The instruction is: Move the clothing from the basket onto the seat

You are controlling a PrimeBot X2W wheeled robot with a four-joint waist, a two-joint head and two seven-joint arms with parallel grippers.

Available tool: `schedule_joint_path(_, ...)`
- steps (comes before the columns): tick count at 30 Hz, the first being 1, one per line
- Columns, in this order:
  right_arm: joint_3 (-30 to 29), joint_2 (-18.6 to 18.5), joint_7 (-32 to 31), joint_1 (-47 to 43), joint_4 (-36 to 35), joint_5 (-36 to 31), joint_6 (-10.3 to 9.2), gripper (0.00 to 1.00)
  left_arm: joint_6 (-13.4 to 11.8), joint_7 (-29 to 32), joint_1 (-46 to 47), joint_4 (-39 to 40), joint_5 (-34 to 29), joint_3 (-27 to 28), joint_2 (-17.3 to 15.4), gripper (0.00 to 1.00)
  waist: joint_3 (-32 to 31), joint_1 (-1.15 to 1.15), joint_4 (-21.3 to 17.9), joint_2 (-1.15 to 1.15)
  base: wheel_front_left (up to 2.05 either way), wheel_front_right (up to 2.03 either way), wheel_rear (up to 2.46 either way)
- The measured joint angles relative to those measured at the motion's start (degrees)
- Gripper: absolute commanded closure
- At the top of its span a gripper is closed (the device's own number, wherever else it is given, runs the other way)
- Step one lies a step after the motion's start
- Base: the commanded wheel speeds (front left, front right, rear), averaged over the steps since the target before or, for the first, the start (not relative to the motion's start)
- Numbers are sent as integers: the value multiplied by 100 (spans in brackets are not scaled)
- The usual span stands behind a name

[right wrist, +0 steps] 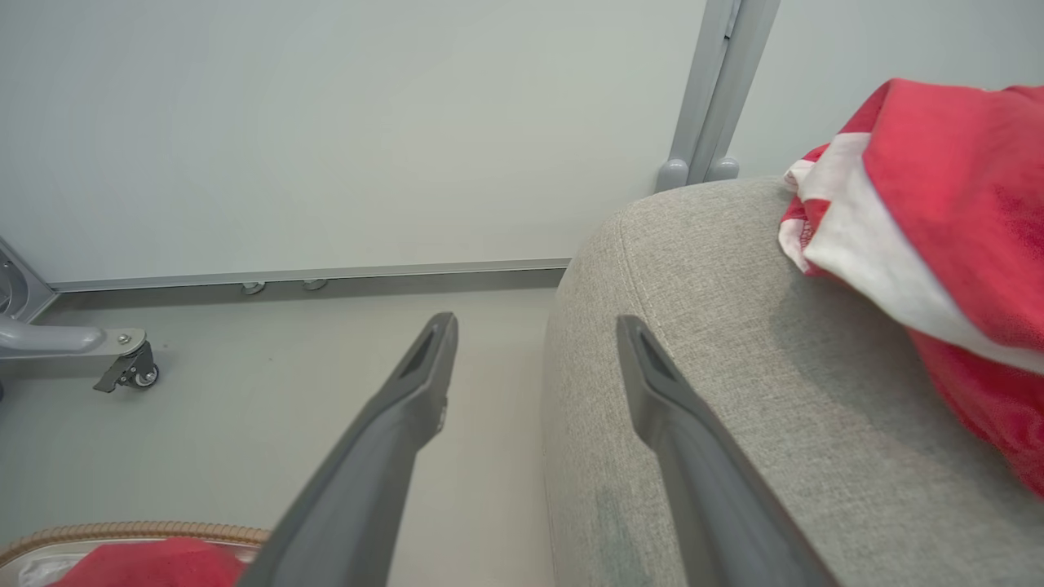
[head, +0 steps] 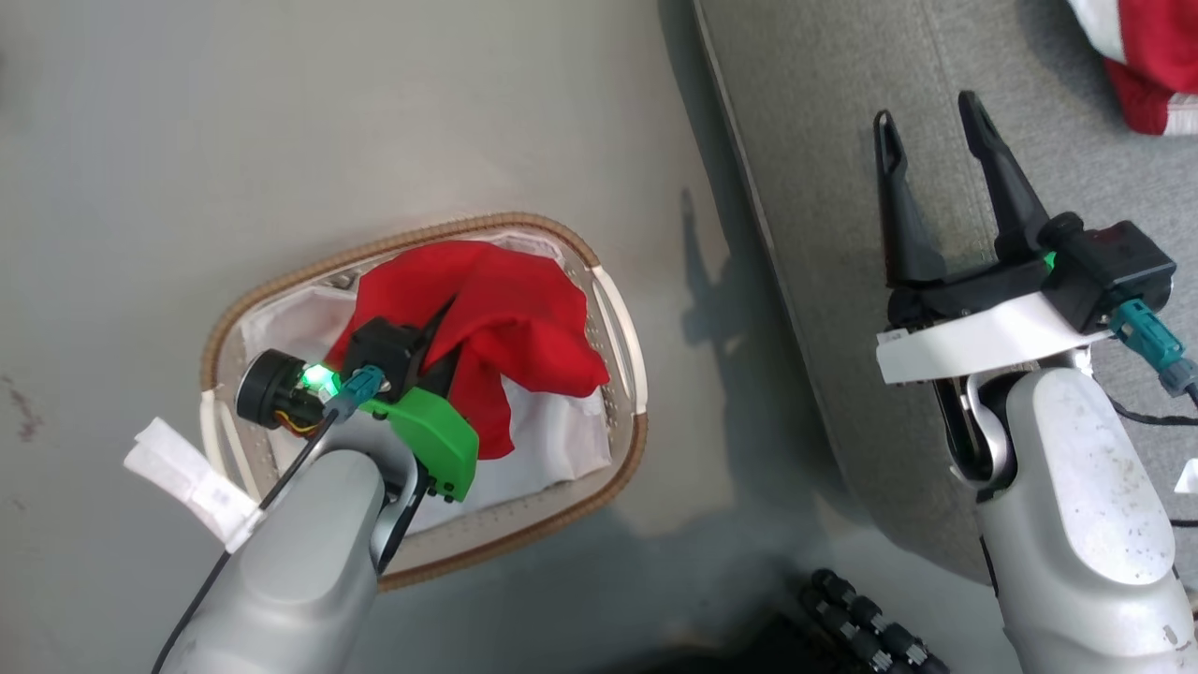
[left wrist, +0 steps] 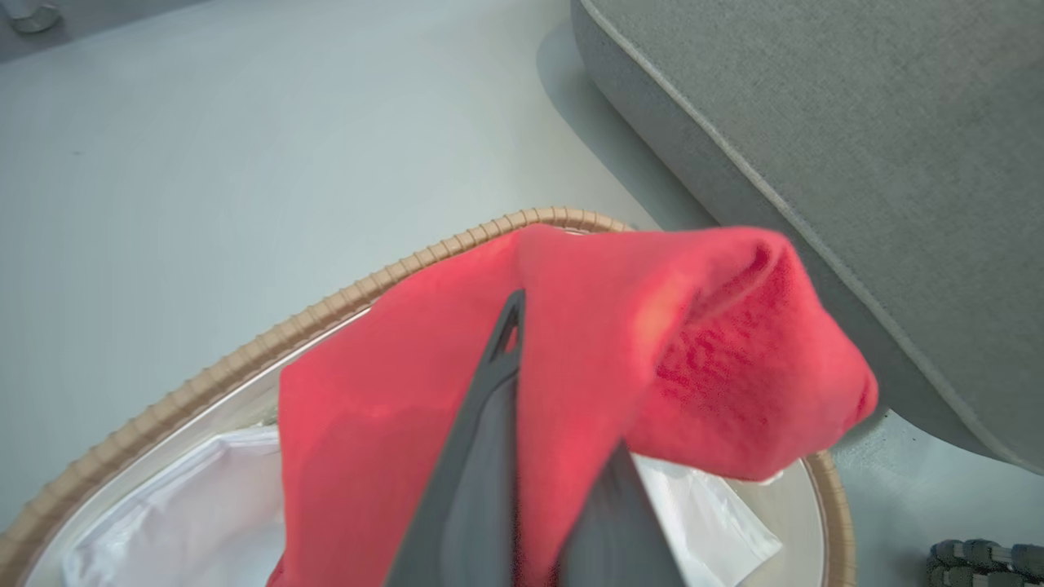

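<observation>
left wrist view: our left gripper [left wrist: 542,342] pinches the red garment [left wrist: 693,350] over the basket [left wrist: 326,314], right gripper [head: 927,117] gaping; we fear a thin fold slipping free.

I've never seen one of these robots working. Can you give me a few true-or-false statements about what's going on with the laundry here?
1. The left gripper is shut on a bright red soft fabric garment in the oval white perforated plastic basket with a brown woven rim. True.
2. The basket stands on top of the large grey woven-fabric seat. False: it stands on the pale floor beside the seat.
3. The right gripper is holding cloth. False: it is open and empty, over the seat's edge.
4. A red and white garment already lies on the seat. True.
</observation>
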State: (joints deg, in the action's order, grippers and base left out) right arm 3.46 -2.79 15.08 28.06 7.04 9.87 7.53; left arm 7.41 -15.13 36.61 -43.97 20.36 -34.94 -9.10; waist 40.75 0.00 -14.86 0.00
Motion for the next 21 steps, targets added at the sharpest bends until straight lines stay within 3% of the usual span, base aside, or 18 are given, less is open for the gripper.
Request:
schedule_joint_path(9, -109, 1, 0, -602, 318, -220, 0, 0, 0, 2, -492, 1184, -197, 132, -330, 100, -1071, 0, 287, 0, 0, 0, 0)
schedule_joint_path(21, 2, 1, 0, -1329, 603, -341, 0, 0, 0, 2, -40, 2058, -348, -491, -1140, 100, -2544, -1, 610, 0, 0, 0, 0)
